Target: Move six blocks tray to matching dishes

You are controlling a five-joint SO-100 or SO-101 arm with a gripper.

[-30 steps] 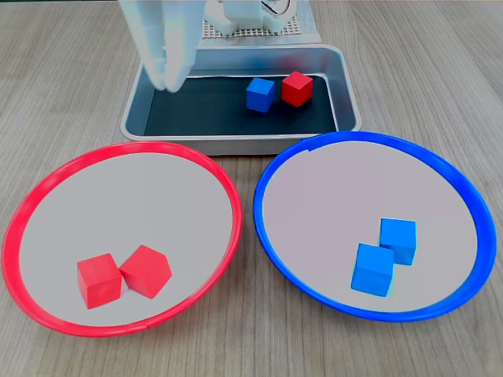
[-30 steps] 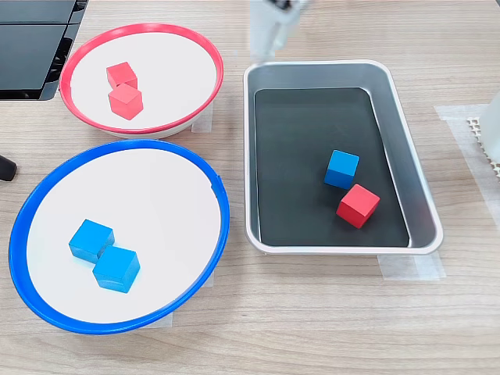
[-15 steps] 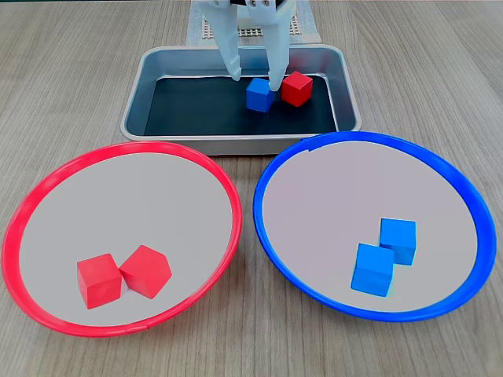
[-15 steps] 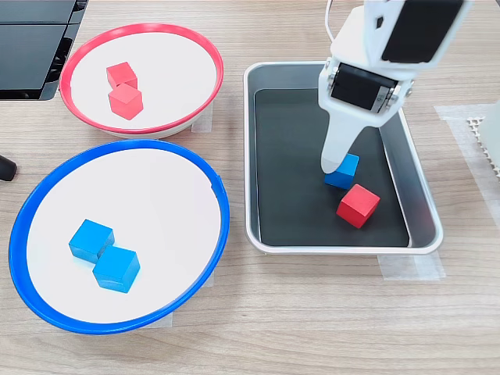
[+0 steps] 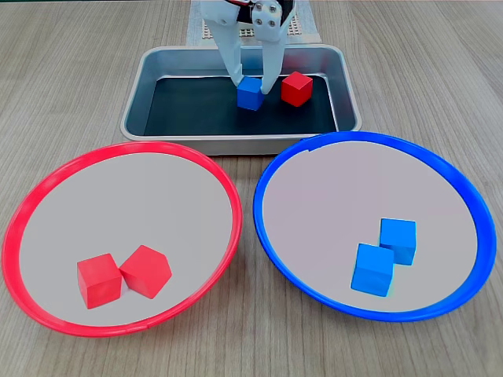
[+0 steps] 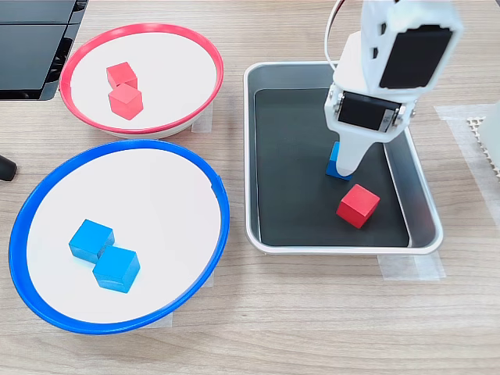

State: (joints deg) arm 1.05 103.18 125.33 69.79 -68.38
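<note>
Inside the silver tray, my white gripper reaches down with its fingers pressed on both sides of a blue block, shut on it. The block rests on the tray's dark floor. A red block lies just beside it. The red-rimmed dish holds two red blocks that touch each other. Two touching blue blocks sit in the blue-rimmed dish.
The arm's base and a white mesh pad stand just behind the tray in a fixed view. A black device lies past the red dish at a fixed view's left edge. Bare wooden table surrounds the dishes.
The gripper swung from the tray's end over to the blue block, lowered around it and closed. The blue block shifted slightly away from the red block.
</note>
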